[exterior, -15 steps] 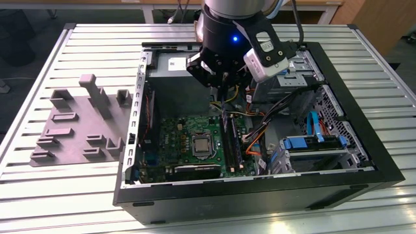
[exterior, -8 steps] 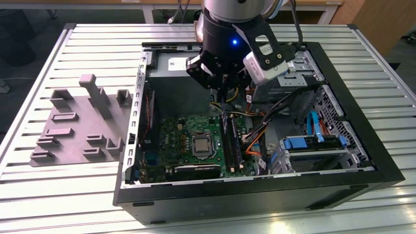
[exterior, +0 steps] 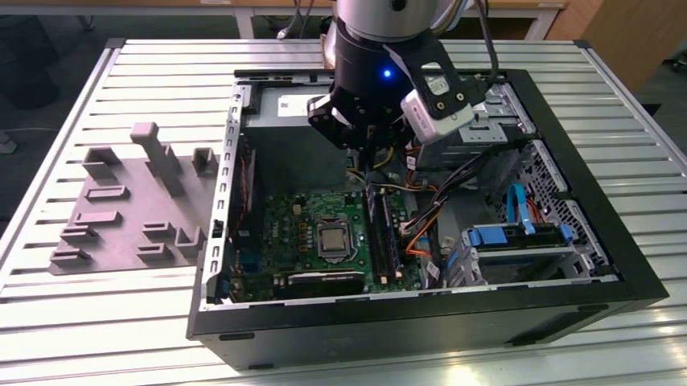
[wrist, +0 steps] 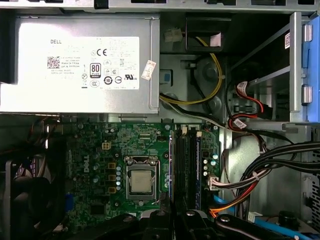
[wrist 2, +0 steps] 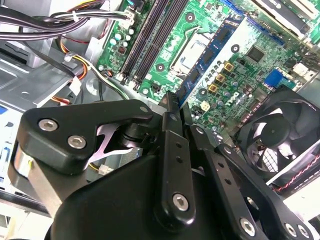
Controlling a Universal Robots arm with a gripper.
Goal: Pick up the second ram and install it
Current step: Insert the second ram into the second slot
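Nearest in the exterior view is the black rim of the open computer case [exterior: 429,318], lying on its side on the slatted metal tabletop [exterior: 96,322]. Just inside it sits the green motherboard [exterior: 285,221] with its square processor socket [exterior: 335,241], and beside that the long black memory slots [exterior: 384,237] run away from the camera. Blue flat cables [exterior: 516,205] lie over the drive bays toward the exterior view's right. Above the far end of the slots the gripper [exterior: 368,165] hangs straight down into the case, its black wrist body upright over it, a blue light lit on its front and a pale camera block strapped to the side facing the exterior view's right. In the second wrist view the fingers [wrist 2: 170,135] are drawn almost together, clamped on a thin flat board with its blue face showing, the second ram [wrist 2: 171,97], which juts far past their tips and is held clear above the motherboard, not seated in a slot. In the first wrist view the finger links [wrist: 156,220] line up with the slots [wrist: 187,165]. Beyond them lies the grey power supply [wrist: 80,62]. A grey moulded fixture tray [exterior: 129,201] rests on the tabletop, right beside the case at the exterior view's left
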